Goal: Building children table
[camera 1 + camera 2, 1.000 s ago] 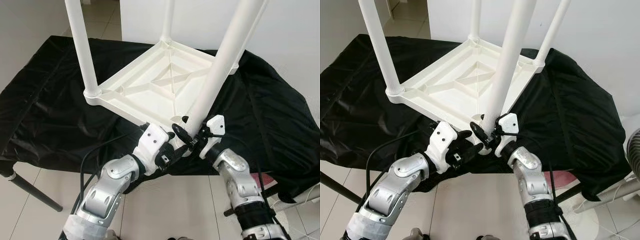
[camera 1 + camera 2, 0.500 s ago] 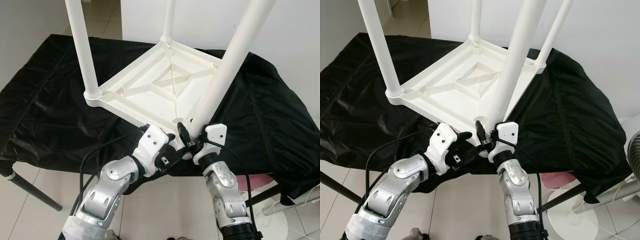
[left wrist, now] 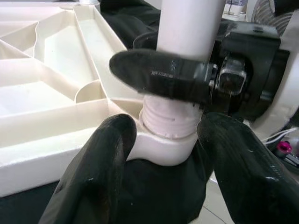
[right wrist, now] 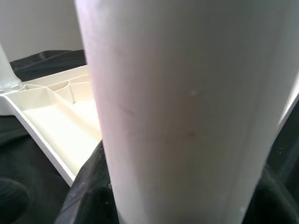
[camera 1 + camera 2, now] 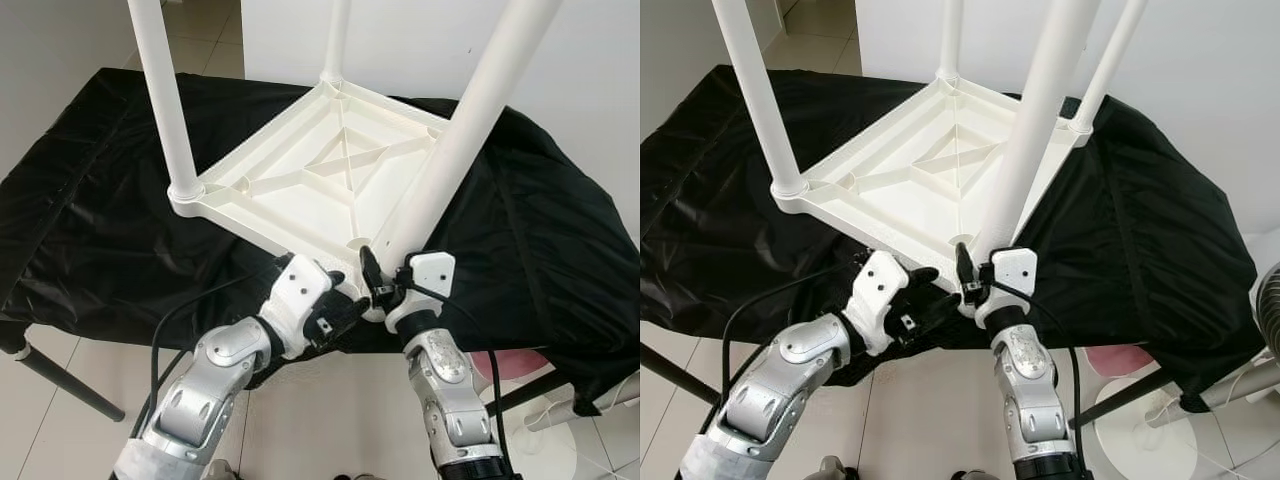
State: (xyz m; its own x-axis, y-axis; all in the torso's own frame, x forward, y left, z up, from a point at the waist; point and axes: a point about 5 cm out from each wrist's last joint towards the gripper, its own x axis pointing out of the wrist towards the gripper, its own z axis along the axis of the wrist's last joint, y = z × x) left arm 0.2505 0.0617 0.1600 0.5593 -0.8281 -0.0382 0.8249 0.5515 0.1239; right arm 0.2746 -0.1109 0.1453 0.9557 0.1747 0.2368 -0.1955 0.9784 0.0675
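Bright, even daylight filled both head views, and everything there was sharp, with no motion blur. The black cloth (image 5: 90, 190) over the desk drank the light, showing only soft sheen along its folds, while the white tabletop (image 5: 300, 185) and the near leg (image 5: 465, 130) ran close to overexposed. Shadows under the ribs were faint and soft. In the left wrist view the left end effector (image 3: 166, 154) was blurred at close range, with glossy highlights on its fingers (image 3: 105, 158). The right wrist view was soft and out of focus on the leg.
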